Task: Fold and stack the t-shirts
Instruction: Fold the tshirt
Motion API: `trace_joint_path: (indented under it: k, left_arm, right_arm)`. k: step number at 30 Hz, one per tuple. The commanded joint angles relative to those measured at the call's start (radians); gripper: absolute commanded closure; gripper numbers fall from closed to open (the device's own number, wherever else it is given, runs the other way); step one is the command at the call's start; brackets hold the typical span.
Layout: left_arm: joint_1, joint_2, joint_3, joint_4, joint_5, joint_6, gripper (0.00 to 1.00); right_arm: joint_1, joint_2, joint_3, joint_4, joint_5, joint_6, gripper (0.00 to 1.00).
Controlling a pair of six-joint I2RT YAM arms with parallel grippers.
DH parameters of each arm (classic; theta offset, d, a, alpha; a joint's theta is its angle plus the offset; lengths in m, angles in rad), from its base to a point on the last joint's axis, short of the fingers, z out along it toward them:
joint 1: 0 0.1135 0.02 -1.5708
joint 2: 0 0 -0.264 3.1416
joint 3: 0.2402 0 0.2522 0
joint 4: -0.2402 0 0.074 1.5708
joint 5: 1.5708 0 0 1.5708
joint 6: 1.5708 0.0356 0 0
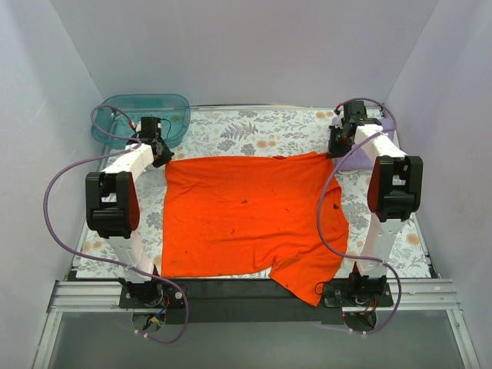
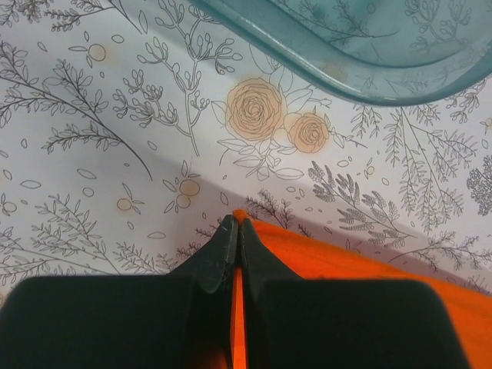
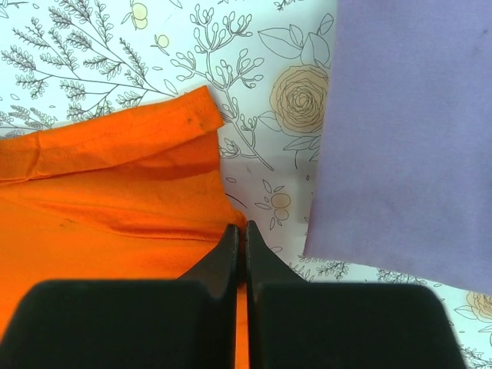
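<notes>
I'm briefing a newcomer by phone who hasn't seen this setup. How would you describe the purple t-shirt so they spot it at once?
On the flowered table, a big orange t-shirt lies spread in the middle. Look just past its far right corner, beneath the right arm. There lies the purple t-shirt: pale, plain lavender, the only garment that isn't bright orange.
</notes>
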Motion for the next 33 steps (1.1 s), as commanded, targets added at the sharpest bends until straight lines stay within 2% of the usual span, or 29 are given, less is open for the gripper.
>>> trace_joint_path:
  k: [1, 15, 19, 33]
  left_arm:
    - [0.013, -0.099, -0.021, -0.009, -0.020, 0.009, 1.00]
    - [0.014, -0.223, -0.103, -0.049, -0.011, -0.002, 1.00]
    - [0.050, -0.259, -0.137, -0.069, -0.008, -0.009, 1.00]
    - [0.071, -0.377, -0.291, -0.091, 0.026, -0.021, 1.00]
  right_arm:
    - [-0.012, -0.086, -0.012, 0.001, -0.007, -0.012, 0.99]
    - [-0.013, -0.215, -0.153, 0.011, 0.025, -0.043, 0.99]
    - [-0.013, -0.247, -0.198, 0.021, 0.020, -0.046, 0.99]
    - [-0.013, -0.348, -0.399, 0.119, -0.018, -0.047, 0.99]
